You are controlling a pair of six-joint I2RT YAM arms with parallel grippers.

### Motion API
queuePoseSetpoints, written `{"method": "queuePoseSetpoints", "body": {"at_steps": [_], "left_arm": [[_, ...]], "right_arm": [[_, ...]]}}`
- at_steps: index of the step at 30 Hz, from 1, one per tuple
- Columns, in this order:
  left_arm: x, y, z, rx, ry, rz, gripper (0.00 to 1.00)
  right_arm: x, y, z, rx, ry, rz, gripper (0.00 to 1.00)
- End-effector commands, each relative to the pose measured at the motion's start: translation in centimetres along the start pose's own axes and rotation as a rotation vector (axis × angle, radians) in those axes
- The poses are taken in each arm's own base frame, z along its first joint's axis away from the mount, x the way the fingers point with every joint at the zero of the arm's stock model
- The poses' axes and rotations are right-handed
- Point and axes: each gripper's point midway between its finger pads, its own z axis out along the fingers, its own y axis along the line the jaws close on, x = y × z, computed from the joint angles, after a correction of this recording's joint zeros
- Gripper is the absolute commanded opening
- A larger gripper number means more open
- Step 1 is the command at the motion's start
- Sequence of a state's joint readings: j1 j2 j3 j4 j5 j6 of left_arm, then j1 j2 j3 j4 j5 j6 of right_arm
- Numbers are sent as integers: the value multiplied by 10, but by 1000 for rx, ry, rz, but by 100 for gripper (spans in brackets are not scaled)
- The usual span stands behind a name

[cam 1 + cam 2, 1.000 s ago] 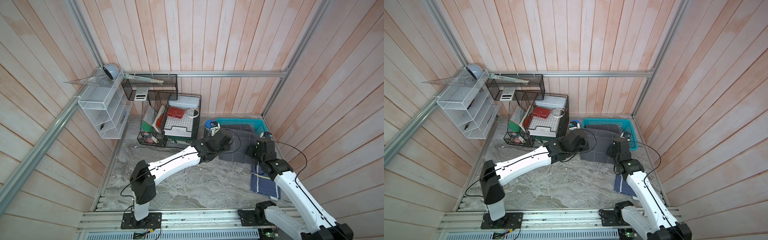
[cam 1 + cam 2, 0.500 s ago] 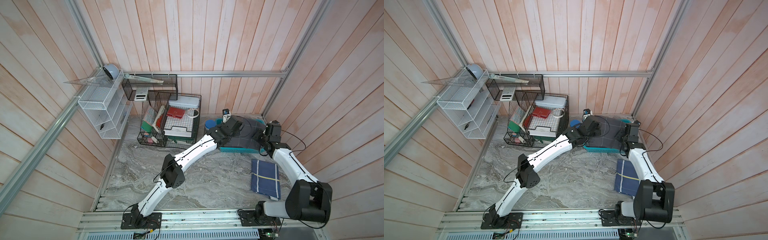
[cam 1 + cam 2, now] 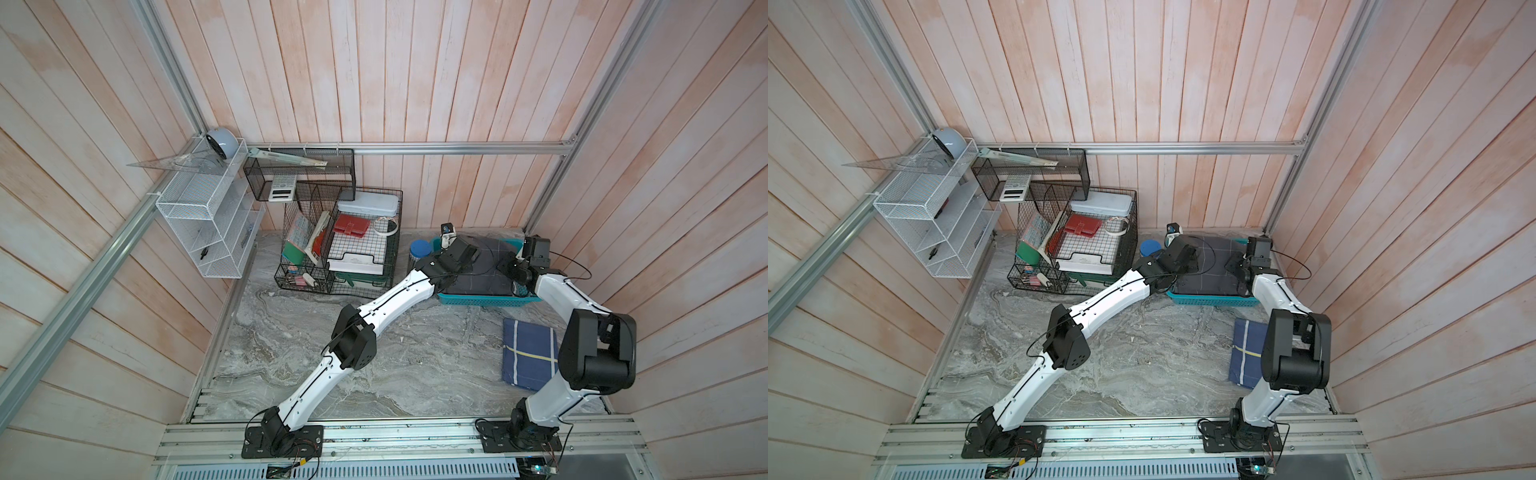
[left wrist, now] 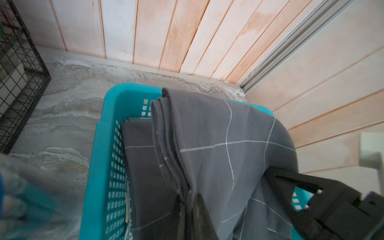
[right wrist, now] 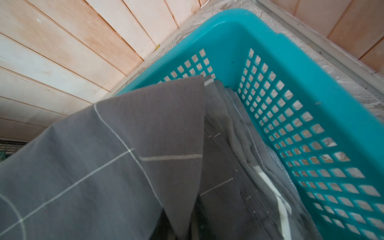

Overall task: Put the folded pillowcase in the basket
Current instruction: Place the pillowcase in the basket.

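light: soft, even | shadows: faint | wrist views: edge blur

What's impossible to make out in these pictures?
- Basket floor: both wrist views, covered by grey cloth and the held pillowcase.
- Right pincer: right wrist view, pillowcase drapes over it.
- Left pincer: both top views, under its own wrist.
- Blue-lidded jar: left wrist view, blurred, cut by edge.

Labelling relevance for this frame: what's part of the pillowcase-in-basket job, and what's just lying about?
Job: folded dark-grey pillowcase with white grid lines, pinched by left gripper and right gripper; shallow teal lattice plastic basket.
Lying about: black wire desk organiser; white wire shelf; folded navy striped cloth; blue-lidded jar.
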State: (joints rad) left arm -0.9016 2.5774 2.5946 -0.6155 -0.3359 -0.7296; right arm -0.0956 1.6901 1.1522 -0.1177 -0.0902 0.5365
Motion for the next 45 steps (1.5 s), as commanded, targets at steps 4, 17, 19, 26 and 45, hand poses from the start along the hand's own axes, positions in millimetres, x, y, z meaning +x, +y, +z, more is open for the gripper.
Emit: {"method": "queuePoseSetpoints", "body": {"at_steps": [4, 17, 19, 26, 45], "left_arm": [[25, 17, 15, -45, 65, -31, 0], [33, 29, 21, -73, 93, -62, 29], [30, 25, 18, -57, 90, -65, 42], [4, 3, -5, 13, 60, -59, 58], [-13, 2, -101, 112, -16, -30, 75]], "right_arm": [[-5, 1, 12, 9, 35, -31, 9], [1, -5, 33, 64, 145, -41, 42], [-3, -2, 28, 57, 131, -54, 51], [-23, 11, -10, 35, 44, -90, 57], [-6, 1, 60, -59, 141, 69, 61]]}}
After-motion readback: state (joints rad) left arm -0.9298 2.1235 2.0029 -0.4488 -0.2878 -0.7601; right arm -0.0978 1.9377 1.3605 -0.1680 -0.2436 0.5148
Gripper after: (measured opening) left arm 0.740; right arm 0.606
